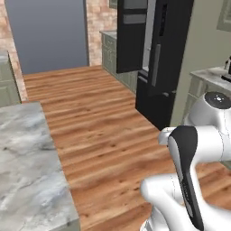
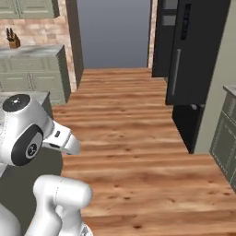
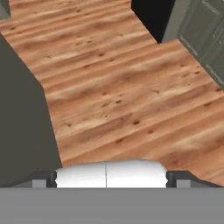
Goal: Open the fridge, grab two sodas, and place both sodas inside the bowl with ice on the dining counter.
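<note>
Wood plank floor [image 1: 99,117] is seen across the room, marble counter [image 1: 27,167] at 8 o'clock in left base view, fridge [image 1: 155,58] at 1 o'clock with one door swung open, gripper [image 3: 111,177] fingers closed.

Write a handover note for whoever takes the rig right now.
Gripper: closed, nothing between its fingers, pointing down at the wooden floor.
Fridge: ahead and to the right, across open floor from the base. Its left door looks swung open, with a pale strip of interior beside it.
Dining counter: close on the left in the left base view.
Done: fridge apparently opened.
Left: drive up to the fridge, take both sodas, and put them in the bowl with ice on the dining counter.
</note>
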Tool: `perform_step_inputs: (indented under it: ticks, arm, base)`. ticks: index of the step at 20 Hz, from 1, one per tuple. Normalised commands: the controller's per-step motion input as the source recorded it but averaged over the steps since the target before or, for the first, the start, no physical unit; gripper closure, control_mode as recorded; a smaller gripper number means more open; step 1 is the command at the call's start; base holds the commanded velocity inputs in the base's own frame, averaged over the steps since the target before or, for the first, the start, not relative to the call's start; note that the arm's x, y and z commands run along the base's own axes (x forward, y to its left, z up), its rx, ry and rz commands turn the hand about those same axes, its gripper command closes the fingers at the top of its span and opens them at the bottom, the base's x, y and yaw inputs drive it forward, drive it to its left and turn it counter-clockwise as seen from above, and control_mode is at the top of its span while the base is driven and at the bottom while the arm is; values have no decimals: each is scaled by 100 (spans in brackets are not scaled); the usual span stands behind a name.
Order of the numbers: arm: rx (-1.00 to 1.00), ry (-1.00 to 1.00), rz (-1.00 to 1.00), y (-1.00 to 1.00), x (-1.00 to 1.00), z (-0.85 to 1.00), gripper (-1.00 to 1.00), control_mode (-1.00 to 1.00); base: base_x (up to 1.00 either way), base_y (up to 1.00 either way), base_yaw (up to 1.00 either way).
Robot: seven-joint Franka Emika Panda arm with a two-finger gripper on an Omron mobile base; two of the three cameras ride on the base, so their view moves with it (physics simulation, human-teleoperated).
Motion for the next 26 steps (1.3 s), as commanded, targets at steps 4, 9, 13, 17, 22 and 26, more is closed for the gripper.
perform_step_inputs:
  ticks: [4, 9, 13, 17, 22, 26]
  arm:
    - [0, 0, 0, 0, 0, 0, -100, 100]
    - [0, 0, 0, 0, 0, 0, -100, 100]
    - [0, 0, 0, 0, 0, 0, -100, 100]
    - [0, 0, 0, 0, 0, 0, -100, 100]
    - [0, 0, 0, 0, 0, 0, -100, 100]
    - [0, 0, 0, 0, 0, 0, -100, 100]
  base:
    - [99, -43, 18]
    - [100, -23, 21]
    - [100, -2, 9]
    - [95, 28, -10]
    - [67, 45, -33]
    - [31, 45, -42]
